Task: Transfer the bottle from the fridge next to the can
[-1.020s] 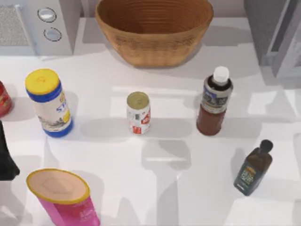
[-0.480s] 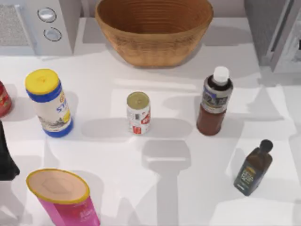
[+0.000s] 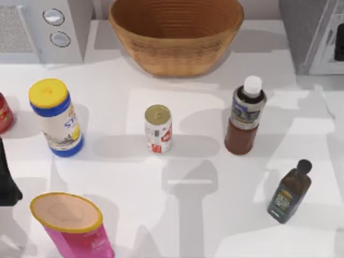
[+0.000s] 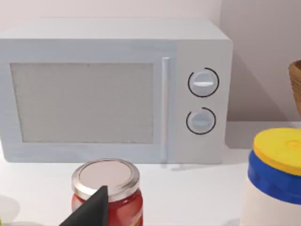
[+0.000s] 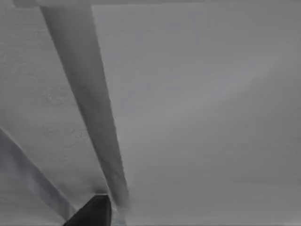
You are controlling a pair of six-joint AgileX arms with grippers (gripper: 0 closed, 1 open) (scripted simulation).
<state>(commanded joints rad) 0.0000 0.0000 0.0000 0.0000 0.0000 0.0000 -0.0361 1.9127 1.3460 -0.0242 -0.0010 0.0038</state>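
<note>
Bottle point(image 3: 245, 117) standing upright on the white table point(image 3: 199, 215), out of the fridge point(image 3: 314, 35).

It is sitting to the right of the can point(image 3: 158, 129), well apart from it, with bare table between them; a smaller dark bottle point(image 3: 289, 192) is standing nearer the front right. The fridge is occupying the table's far right corner, and a dark piece of the right tool point(image 3: 339, 49) is showing at the right edge against its pale door panel; whether that tool is open or closed I cannot tell. In the right wrist view a dark fingertip point(image 5: 91, 211) is lying close against the fridge's grey surface point(image 5: 202, 117). The left arm point(image 3: 6, 177) is sitting parked at the table's left edge, its tool's opening likewise impossible to tell.
</note>
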